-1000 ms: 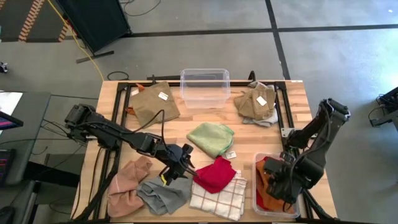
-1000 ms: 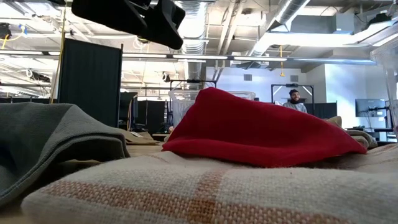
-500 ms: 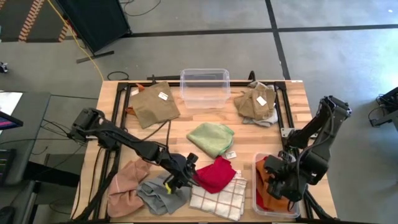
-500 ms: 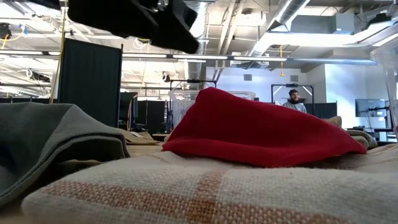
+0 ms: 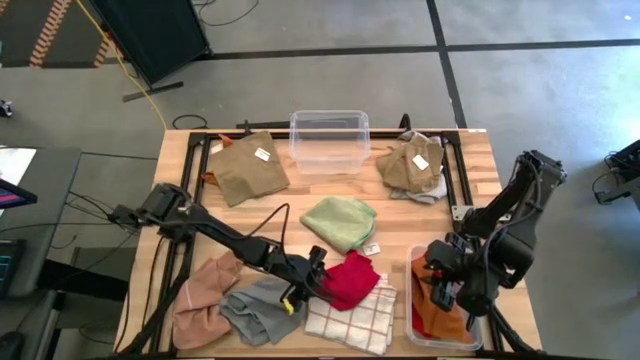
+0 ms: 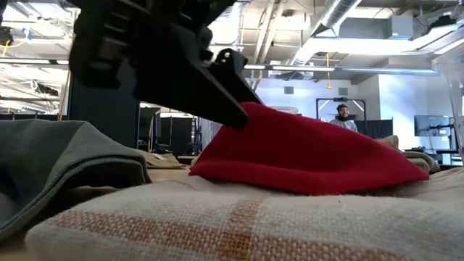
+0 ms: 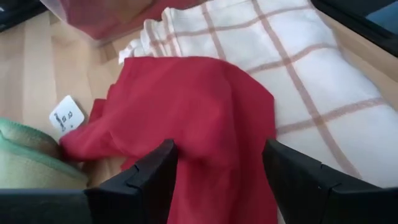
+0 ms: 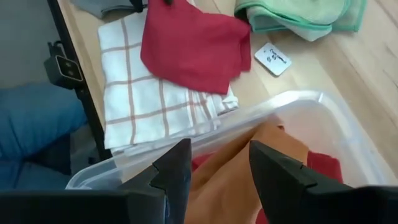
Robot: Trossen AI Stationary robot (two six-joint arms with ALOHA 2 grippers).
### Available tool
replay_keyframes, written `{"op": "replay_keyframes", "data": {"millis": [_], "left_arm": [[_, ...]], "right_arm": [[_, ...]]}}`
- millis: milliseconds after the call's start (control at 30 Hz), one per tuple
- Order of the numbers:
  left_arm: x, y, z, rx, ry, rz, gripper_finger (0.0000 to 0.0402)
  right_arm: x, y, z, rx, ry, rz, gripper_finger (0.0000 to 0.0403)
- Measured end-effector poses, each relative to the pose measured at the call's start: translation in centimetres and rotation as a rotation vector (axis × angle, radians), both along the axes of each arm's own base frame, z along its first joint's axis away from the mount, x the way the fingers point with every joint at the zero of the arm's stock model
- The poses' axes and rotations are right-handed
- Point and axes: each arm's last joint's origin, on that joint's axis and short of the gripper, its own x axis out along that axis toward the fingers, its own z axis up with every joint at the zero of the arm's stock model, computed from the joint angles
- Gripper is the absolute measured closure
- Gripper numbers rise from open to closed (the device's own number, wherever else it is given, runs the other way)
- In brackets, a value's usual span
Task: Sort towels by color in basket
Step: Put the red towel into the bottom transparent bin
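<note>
Left hand (image 5: 318, 275), fingers apart, straddles the red towel (image 5: 350, 280) lying on the checked towel (image 5: 350, 318). Right hand (image 5: 445, 290), fingers apart, hovers over the bin (image 5: 412, 262) holding the orange towel (image 8: 230, 180).

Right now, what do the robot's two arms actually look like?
Both are dark, jointed arms. The left arm is long and slender, with a black cable looping alongside and a small yellow mark near its fingers, which are flat, black and angular. The right arm looks chunkier.
</note>
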Motion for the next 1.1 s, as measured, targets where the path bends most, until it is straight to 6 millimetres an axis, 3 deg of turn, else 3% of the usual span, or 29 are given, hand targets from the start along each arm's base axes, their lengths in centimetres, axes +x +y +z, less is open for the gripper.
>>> {"op": "replay_keyframes", "data": {"millis": [1100], "left_arm": [[0.5,0.4,-0.7,-0.029,0.007,0.024,0.0178]], "right_arm": [[1.6,-0.6,0.0,-0.043,-0.038,0.021,0.0216]]}}
